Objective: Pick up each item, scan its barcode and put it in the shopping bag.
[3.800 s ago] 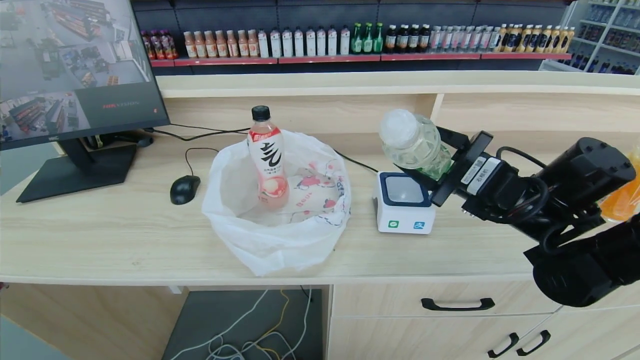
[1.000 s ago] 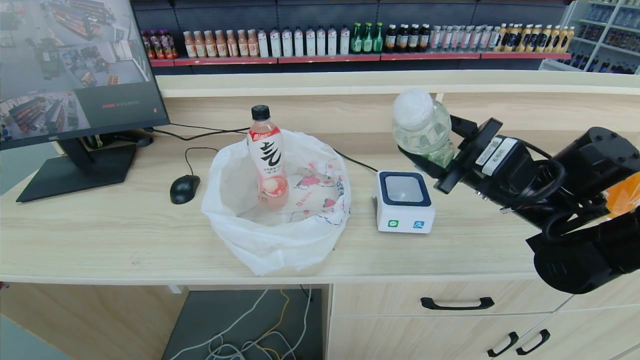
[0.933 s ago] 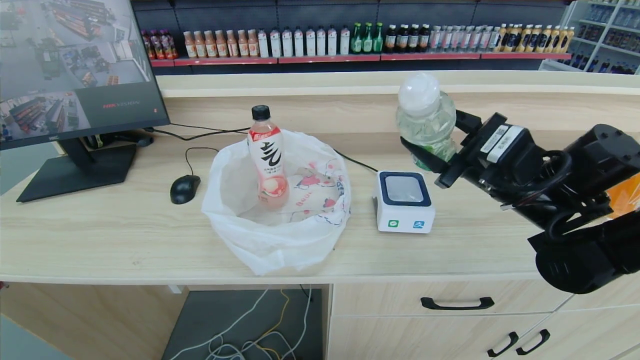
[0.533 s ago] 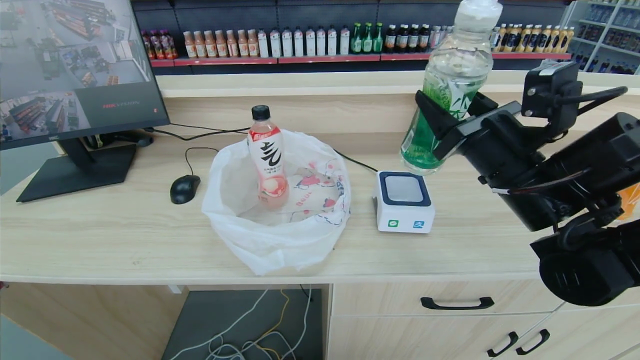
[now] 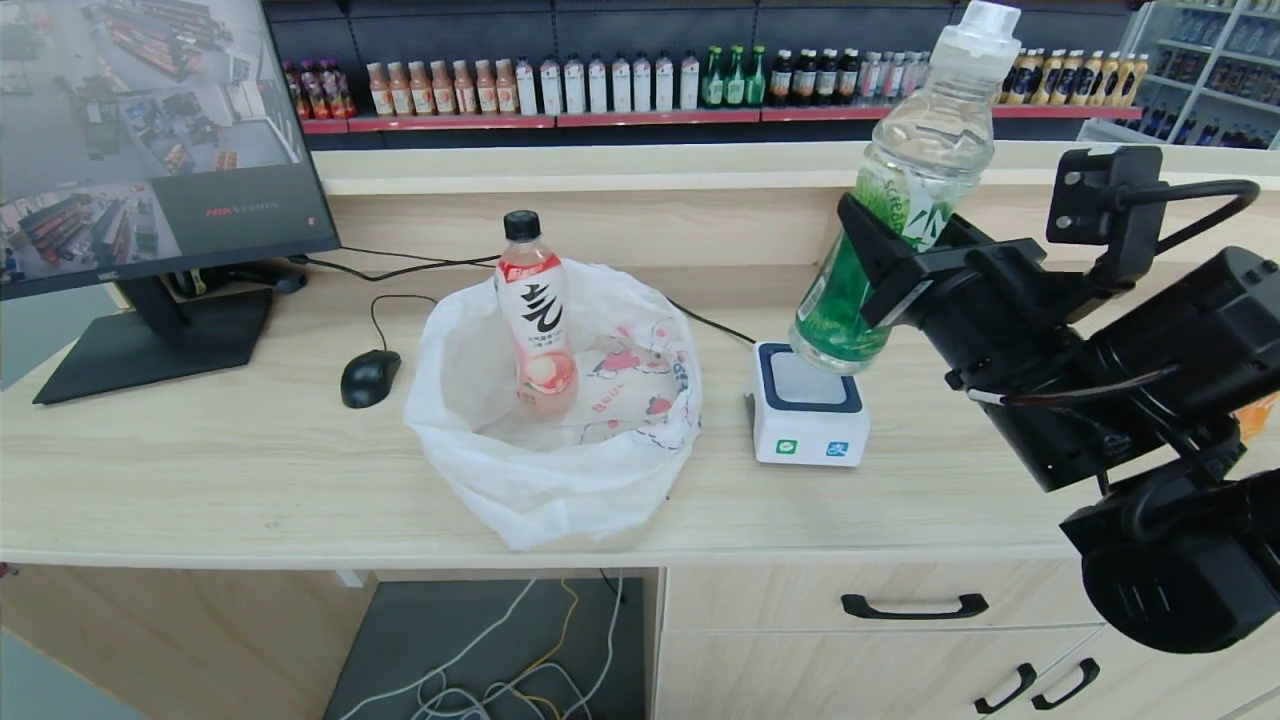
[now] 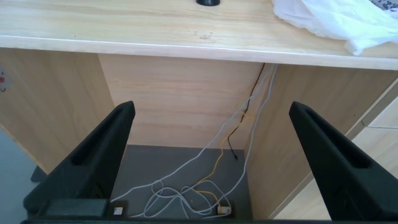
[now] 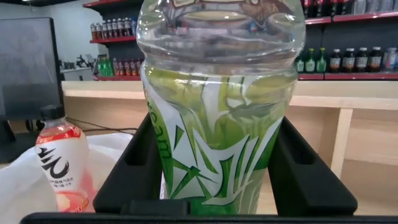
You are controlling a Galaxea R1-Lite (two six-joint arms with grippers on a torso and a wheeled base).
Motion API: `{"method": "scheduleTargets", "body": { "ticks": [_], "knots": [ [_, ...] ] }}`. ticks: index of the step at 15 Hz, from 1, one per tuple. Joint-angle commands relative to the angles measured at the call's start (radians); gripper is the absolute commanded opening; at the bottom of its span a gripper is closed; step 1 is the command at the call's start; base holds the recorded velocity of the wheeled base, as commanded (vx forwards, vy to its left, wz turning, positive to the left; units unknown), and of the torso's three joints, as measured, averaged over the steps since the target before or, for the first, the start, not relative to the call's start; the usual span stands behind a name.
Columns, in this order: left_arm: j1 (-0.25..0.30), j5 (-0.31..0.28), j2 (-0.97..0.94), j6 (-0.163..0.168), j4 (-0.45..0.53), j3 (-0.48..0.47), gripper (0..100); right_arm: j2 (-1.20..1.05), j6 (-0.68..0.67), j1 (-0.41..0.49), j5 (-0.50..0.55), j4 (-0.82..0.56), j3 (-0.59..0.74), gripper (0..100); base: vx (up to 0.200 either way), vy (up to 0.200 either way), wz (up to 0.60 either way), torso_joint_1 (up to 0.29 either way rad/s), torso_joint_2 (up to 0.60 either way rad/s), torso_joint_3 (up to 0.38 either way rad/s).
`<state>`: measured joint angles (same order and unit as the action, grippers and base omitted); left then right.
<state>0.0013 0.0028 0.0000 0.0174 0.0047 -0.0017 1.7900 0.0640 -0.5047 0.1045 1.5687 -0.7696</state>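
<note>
Over at the right side of the pale wooden desk [image 5: 250, 470], the right gripper [image 5: 895, 250] has its jaws pinching a clear plastic bottle with a green leaf-pattern label [image 5: 925, 150] around the middle. The bottle is up in the air and tilted, its white cap leaning up and to the right, its green base hanging just above the far right corner of the small white scanner box with a dark blue frame round its window [image 5: 806, 415]. I cannot tell whether the base touches the scanner. From the right wrist camera, the black jaws sit on either side of the green label [image 7: 217, 124], pressed against it.

Just left of the scanner is a crumpled white plastic shopping bag with red print [image 5: 560, 470], its mouth open. A pink drink bottle with a black cap [image 5: 535, 320] stands upright inside it.

The left gripper [image 6: 212, 111] hangs low in front of the desk edge, above a tangle of cables on the floor, with its jaws spread wide and holding nothing.

Further left on the desk are a black computer mouse [image 5: 368, 378] and a black monitor on a stand [image 5: 150, 130]. A long shelf of drink bottles [image 5: 650, 118] runs along the back wall
</note>
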Motion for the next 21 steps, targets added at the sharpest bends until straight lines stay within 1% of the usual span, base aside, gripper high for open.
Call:
{"method": "scheduleTargets", "body": {
  "ticks": [1,5,6,10,13,16,17,19,21],
  "knots": [
    [0.000,0.000,0.000,-0.002,0.000,0.000,100,0.005,-0.004,-0.002,0.000,0.002,-0.005,0,0.000,0.200,0.00,0.002,0.01,0.002],
    [0.000,0.000,0.000,-0.010,0.000,0.000,100,-0.003,-0.038,0.005,0.000,0.002,0.003,0,0.000,0.200,0.00,0.002,0.00,0.001],
    [0.000,0.000,0.000,-0.010,0.000,0.000,100,0.006,-0.036,0.017,0.000,0.002,0.004,0,0.000,0.200,0.00,0.007,0.00,-0.002],
    [0.000,0.000,0.000,-0.011,0.000,0.000,100,0.035,-0.032,0.018,0.000,0.002,0.009,0,0.000,0.200,0.00,0.006,0.00,0.005],
    [0.000,0.000,0.000,-0.001,0.000,0.000,100,0.040,-0.016,0.023,-0.002,0.002,0.007,0,0.000,0.000,0.00,0.000,0.00,0.000],
    [0.000,0.000,0.000,-0.002,0.000,0.000,100,0.060,0.022,0.041,-0.006,0.002,-0.016,0,0.000,0.000,0.00,0.000,0.00,0.000],
    [0.000,0.000,0.000,-0.001,0.000,0.000,100,0.092,0.030,0.049,-0.015,0.002,-0.060,0,0.000,0.000,0.00,0.000,0.00,0.000],
    [0.000,0.000,0.000,-0.002,0.000,0.000,100,0.143,0.042,0.044,-0.035,0.002,-0.091,0,0.000,0.000,0.00,0.000,0.00,0.000],
    [0.000,0.000,0.000,-0.004,0.000,0.000,100,0.186,0.071,0.048,-0.078,0.002,-0.122,0,0.000,0.000,0.00,0.000,0.00,0.000]
  ]
}}
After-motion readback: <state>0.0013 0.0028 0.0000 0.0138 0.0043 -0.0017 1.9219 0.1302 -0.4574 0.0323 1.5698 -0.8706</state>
